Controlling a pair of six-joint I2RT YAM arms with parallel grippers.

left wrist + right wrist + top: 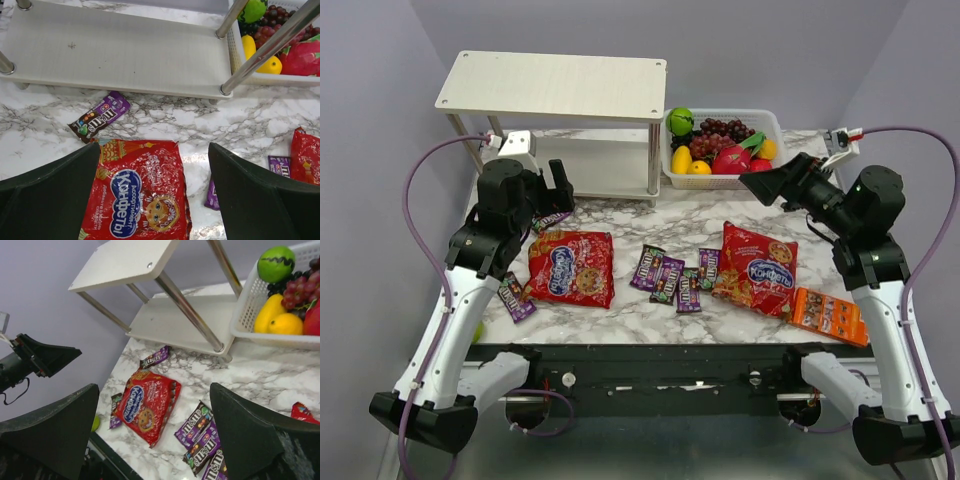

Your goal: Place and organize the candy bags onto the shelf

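Beneath the left gripper (154,165), jaws wide and empty, lies the left red bag (571,267), long axis pointing toward the shelf (555,85). Further right, the right red bag (757,268) lies nearer the right gripper (768,186), likewise open.

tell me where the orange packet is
In the top view the orange packet lies at the table's near right edge, just right of the right-hand red candy bag.
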